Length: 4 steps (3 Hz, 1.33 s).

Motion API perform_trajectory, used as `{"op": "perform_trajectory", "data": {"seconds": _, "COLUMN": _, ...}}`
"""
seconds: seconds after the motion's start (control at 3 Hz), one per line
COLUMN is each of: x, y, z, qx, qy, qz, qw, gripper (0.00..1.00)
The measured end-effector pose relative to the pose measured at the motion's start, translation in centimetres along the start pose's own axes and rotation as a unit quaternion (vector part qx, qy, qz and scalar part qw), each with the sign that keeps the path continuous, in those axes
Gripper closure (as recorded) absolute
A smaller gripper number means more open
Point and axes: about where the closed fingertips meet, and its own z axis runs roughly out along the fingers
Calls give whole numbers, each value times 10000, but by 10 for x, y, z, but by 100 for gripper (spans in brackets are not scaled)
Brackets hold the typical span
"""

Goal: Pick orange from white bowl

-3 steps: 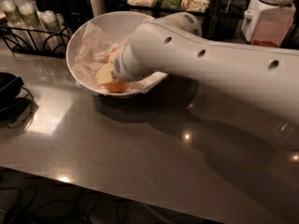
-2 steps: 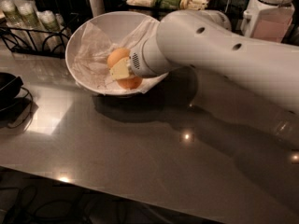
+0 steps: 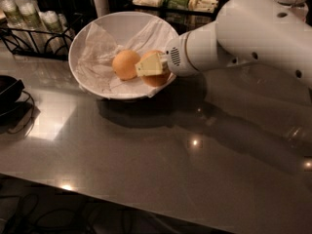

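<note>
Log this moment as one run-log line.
phase: lifting orange | claw: over white bowl, at right orange | left orange: untouched on paper lining | both oranges in bowl

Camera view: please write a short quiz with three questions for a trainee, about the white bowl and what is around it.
1. True or false: the wide round white bowl, lined with crumpled white paper, holds two round oranges.
2. Where is the pincer? A) high above the bowl; B) inside the bowl, against the right-hand orange; C) out of the picture.
3. Fill in: the small black dish lies on the picture's ___ side of the bowl.

Key: 1 true; 2 B; 3 left.
</note>
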Motion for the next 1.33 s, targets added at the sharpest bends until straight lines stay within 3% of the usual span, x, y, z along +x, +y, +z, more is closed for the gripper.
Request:
{"op": "perform_trajectory", "data": {"seconds": 0.33, "x": -7, "y": 21, "z": -5, "qx": -290, "qy": -77, "qz": -764, "qw": 9966, "gripper": 100}}
{"op": "perform_trajectory", "data": {"seconds": 0.67, "x": -15, "y": 57, "z": -8, "qx": -402, "qy": -289, "qz": -1809, "qw": 9823, "gripper": 100}}
{"op": "perform_trajectory", "data": {"seconds": 1.0, "x": -24, "y": 81, "z": -10, "qx": -386, "qy": -647, "qz": -2624, "qw": 9620, "gripper": 100}}
{"op": "perform_trajectory", "data": {"seconds": 1.33, "x": -25, "y": 86, "z": -11, "qx": -368, "qy": -672, "qz": -3029, "qw": 9499, "gripper": 100}}
